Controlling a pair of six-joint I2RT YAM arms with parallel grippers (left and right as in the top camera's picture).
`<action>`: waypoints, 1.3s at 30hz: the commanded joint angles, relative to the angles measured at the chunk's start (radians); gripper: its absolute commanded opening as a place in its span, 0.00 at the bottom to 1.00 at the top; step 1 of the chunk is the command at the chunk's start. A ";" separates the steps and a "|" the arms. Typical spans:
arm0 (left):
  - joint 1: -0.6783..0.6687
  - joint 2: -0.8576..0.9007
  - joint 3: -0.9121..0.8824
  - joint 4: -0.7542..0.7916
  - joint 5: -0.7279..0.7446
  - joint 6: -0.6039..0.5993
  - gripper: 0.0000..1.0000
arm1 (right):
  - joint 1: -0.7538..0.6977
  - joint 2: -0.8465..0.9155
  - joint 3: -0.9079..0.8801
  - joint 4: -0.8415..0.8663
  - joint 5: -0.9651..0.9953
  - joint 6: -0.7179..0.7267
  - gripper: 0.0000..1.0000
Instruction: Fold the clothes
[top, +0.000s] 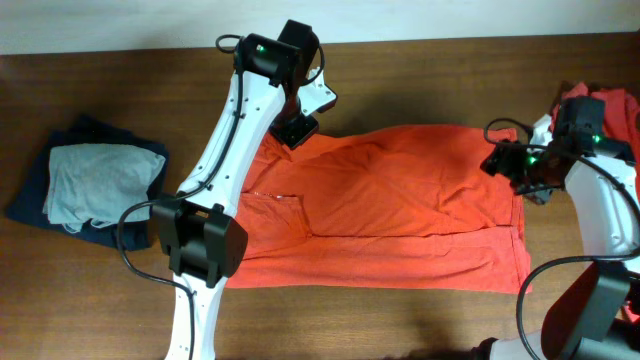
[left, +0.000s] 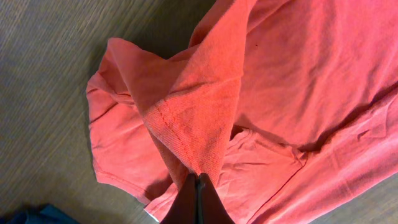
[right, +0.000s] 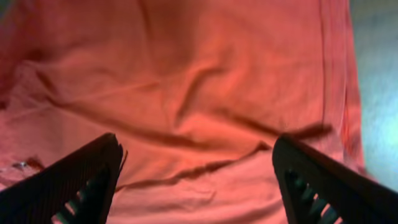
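At the left of the tabletop (top: 380, 320) sits a folded navy and grey pile (top: 95, 185). Upper middle, the left gripper (top: 296, 130) is clamped on a lifted fold of the orange-red T-shirt (top: 400, 210) — which lies spread across the centre. The cloth looks soft, light and limp, likely to sag from any pinch — hems and corners seem the best hold. At the right, the right gripper (top: 500, 163) hangs wide over the shirt's edge, holding nothing.

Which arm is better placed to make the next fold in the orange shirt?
Left, probably. The left gripper is shut on a raised flap of the orange T-shirt, ready to carry it across. The right gripper hangs open over the other end, holding nothing.
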 joint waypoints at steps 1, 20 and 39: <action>0.003 -0.058 0.019 -0.006 -0.007 0.005 0.00 | -0.020 0.020 0.046 0.037 -0.010 0.020 0.78; 0.005 -0.059 0.019 0.006 -0.030 0.006 0.00 | -0.045 0.487 0.493 0.029 0.002 -0.039 0.81; 0.005 -0.059 0.019 0.015 -0.030 0.006 0.00 | -0.007 0.764 0.798 -0.098 0.120 -0.022 0.77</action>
